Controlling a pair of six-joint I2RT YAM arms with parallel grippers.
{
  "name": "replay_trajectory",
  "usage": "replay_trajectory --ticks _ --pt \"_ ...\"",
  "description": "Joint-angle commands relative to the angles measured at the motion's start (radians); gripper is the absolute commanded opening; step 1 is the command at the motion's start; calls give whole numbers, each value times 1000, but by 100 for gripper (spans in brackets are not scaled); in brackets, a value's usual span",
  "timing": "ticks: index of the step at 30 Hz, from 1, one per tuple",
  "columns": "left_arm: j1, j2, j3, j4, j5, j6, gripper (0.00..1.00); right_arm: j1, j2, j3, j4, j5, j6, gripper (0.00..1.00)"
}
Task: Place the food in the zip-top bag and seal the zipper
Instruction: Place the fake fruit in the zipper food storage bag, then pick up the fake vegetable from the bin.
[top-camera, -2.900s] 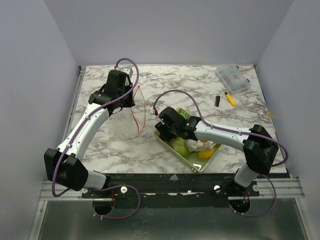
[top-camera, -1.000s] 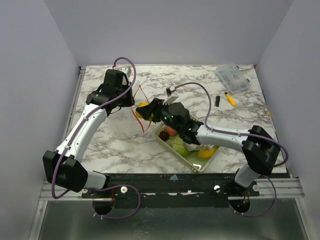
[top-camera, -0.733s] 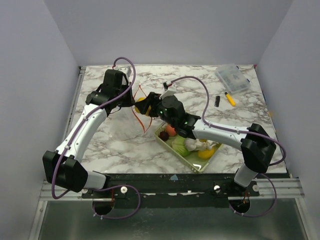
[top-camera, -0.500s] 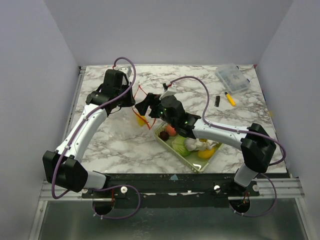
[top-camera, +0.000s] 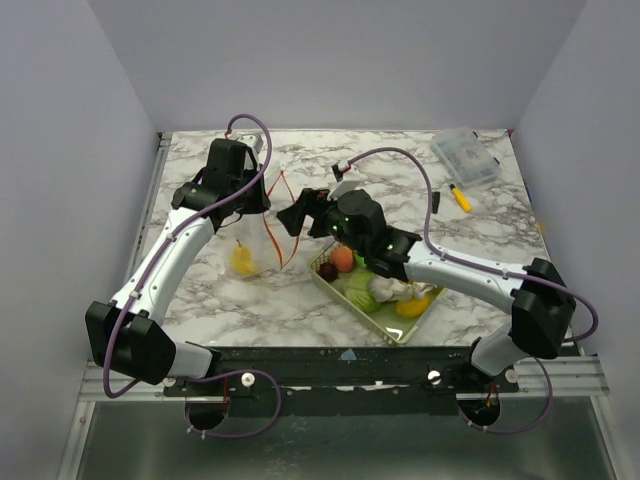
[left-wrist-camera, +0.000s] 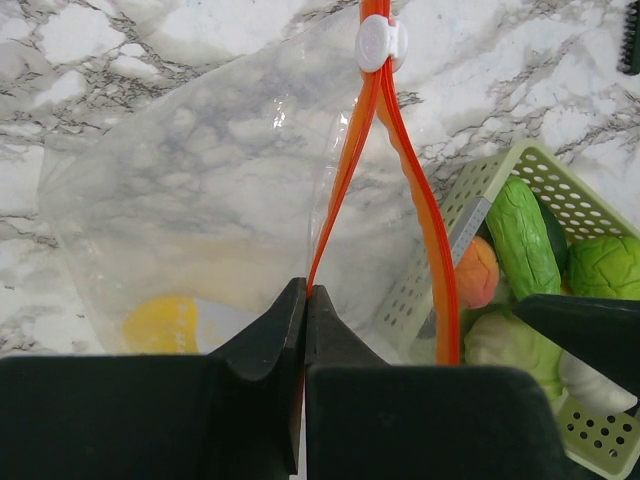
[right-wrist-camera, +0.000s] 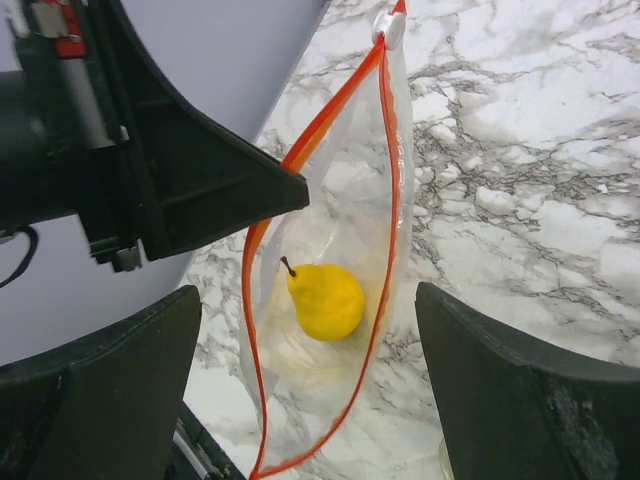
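A table (top-camera: 560, 250) topped in white marble pattern with grey veins fills the middle of the overhead view; behind its far edge rises a plain, pale lavender-grey back wall (top-camera: 340, 60); a left wall (top-camera: 60, 200) and a right wall (top-camera: 600, 150) of the same colour close in on its two sides; along its near edge runs a black rail (top-camera: 300, 362), and just below that a silver metal frame (top-camera: 570, 375); beneath the frame lies a dull grey metal panel (top-camera: 340, 440) — faintly reflective; the light falls soft and even across the tabletop — shadows there are faint.
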Motion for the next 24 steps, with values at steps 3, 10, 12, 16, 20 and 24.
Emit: replay_trajectory --ticks 3,10,12,16,20,24 --pt "3 -17 6 19 17 -4 0 -2 -140 -66 -134 46 -108 88" --pt "4 -4 8 17 17 -4 0 -3 -267 -153 -321 158 -135 87" --pt "6 0 10 16 20 -4 0 -3 -298 -171 -385 188 -133 87" --pt "9 5 12 17 30 -7 0 -3 -345 -186 -528 235 -123 88" --pt "10 8 13 16 42 -10 0 -3 -347 -198 -628 265 -117 88" --pt "10 6 13 17 46 -10 0 -3 -292 -190 -656 317 -120 87"
